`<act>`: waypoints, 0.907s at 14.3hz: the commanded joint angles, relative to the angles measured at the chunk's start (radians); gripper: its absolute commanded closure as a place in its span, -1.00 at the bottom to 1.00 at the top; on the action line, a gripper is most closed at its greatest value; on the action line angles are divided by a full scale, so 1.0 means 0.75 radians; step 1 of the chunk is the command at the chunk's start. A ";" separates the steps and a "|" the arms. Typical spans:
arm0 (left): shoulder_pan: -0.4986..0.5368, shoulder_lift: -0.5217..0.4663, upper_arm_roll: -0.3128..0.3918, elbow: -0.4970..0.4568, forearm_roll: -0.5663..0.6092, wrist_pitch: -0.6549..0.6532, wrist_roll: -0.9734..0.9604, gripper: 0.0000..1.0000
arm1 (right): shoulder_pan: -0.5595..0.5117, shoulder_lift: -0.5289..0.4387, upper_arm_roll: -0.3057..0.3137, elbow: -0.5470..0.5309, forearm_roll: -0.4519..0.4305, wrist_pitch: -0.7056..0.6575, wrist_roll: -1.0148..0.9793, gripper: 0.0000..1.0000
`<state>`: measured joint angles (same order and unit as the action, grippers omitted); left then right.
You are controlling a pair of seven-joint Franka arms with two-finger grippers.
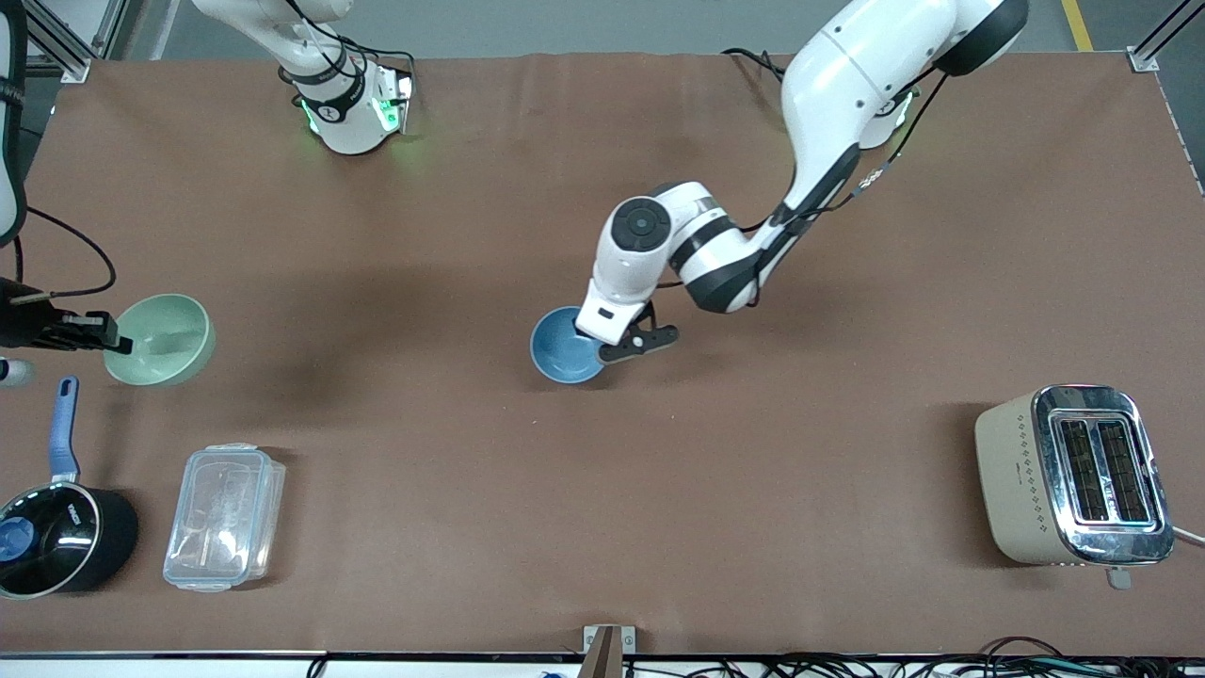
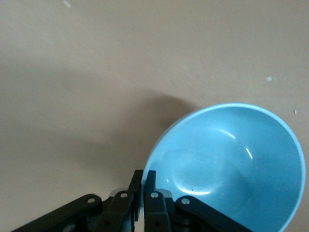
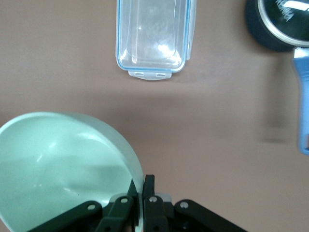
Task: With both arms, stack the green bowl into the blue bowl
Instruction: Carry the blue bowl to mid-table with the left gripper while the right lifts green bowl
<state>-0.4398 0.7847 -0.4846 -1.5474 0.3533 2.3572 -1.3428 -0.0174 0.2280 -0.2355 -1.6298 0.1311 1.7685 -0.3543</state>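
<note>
My left end effector (image 1: 602, 350) pinches the blue bowl (image 1: 563, 346) by its rim, mid-counter (image 1: 602, 490), tilted. My right end effector (image 1: 120, 345) clamps the green bowl (image 1: 162, 339), beyond the saucepan (image 1: 58, 539), also tilted.

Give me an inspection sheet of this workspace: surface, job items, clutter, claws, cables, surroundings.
Surface: brown table, no spills seen.
Job's things: green bowl at the right arm's end of the table; blue bowl near the table's middle; the two are well apart, not stacked.
Clutter: black saucepan with a blue handle and clear plastic container, both nearer the front camera than the green bowl; toaster at the left arm's end.
Claws: right claw shut on the green bowl's rim; left claw shut on the blue bowl's rim.
Cables: dark cable looping by the right arm; more along the table's near edge.
Surroundings: metal frame posts at the corners.
</note>
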 commanded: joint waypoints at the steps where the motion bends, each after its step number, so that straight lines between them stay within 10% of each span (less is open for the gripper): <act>1: -0.158 0.087 0.114 0.132 0.024 -0.007 -0.044 1.00 | 0.003 -0.062 0.160 0.123 -0.154 -0.142 0.257 0.98; 4: -0.262 0.120 0.212 0.173 0.014 -0.003 -0.042 0.88 | 0.003 -0.112 0.324 0.126 -0.152 -0.190 0.529 0.98; 5: -0.260 0.117 0.213 0.173 0.014 0.001 -0.034 0.44 | 0.001 -0.114 0.381 0.128 -0.146 -0.194 0.611 0.98; 6: -0.258 0.109 0.215 0.173 0.024 0.001 -0.032 -0.90 | 0.003 -0.118 0.430 0.128 -0.134 -0.188 0.672 0.98; 13: -0.020 -0.242 0.233 0.171 0.020 -0.408 0.315 -1.00 | 0.019 -0.043 0.676 0.065 -0.113 -0.043 0.949 0.99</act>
<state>-0.5179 0.7248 -0.3041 -1.3795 0.3668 2.1610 -1.1989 0.0057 0.1706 0.2434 -1.5458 0.0423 1.6786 0.3177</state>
